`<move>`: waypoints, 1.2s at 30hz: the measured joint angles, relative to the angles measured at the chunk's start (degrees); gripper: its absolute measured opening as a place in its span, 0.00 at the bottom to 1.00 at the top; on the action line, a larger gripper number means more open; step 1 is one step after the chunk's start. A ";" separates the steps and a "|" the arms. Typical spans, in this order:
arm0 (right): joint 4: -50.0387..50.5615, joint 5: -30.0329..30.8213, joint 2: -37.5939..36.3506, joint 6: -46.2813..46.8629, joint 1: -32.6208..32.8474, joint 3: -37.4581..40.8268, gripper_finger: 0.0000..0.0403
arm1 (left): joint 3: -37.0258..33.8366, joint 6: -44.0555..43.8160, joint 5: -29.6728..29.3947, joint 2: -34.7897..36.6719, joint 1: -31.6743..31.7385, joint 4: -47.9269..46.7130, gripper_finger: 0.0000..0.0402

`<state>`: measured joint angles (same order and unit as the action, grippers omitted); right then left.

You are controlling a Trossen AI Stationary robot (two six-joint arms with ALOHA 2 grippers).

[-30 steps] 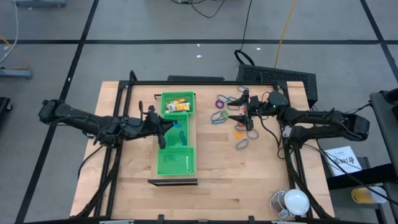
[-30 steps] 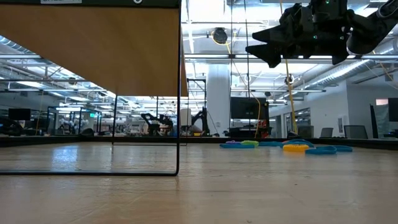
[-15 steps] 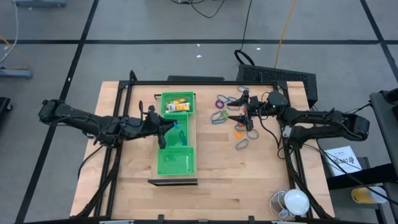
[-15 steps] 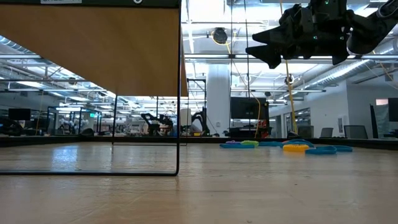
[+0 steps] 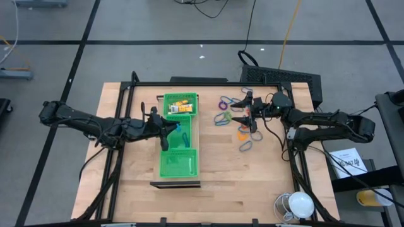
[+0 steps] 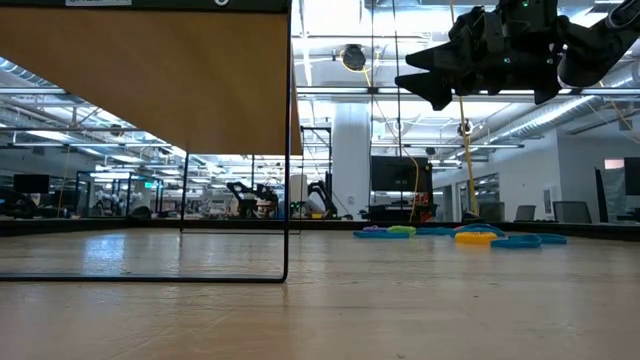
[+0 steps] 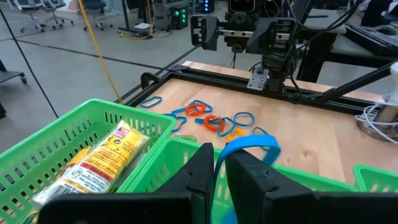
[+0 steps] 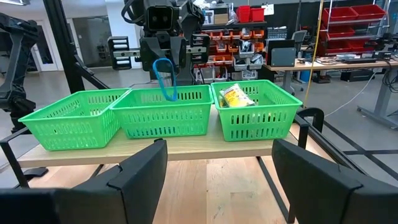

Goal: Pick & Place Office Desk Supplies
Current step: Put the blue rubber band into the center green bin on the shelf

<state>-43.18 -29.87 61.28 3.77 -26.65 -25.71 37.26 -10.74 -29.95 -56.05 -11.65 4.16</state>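
Wood table [image 5: 132,189]: L gripper [image 5: 169,128] pinching blue loop [image 7: 249,146] over green tray [image 5: 178,165]; R gripper [image 5: 243,118] spread wide above loops [image 5: 230,118].

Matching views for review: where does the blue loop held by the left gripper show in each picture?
High: blue loop over the green tray's middle compartment, at the left gripper.
Low: not visible.
Left wrist, pinched between its fingers.
Right wrist, hanging above the middle compartment.
Shared landmark: the green tray.
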 joint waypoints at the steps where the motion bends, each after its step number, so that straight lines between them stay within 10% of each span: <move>1: 0.01 0.00 0.00 0.00 0.00 0.00 0.70 | 0.00 -0.08 0.01 0.00 0.00 0.00 0.13; 36: 0.00 -0.02 0.00 0.02 0.00 0.00 0.70 | 0.02 -1.51 0.04 -0.02 0.00 2.34 0.13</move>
<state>-43.18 -29.89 61.28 3.79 -26.65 -25.71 37.28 -12.25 -29.91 -56.07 -11.65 6.50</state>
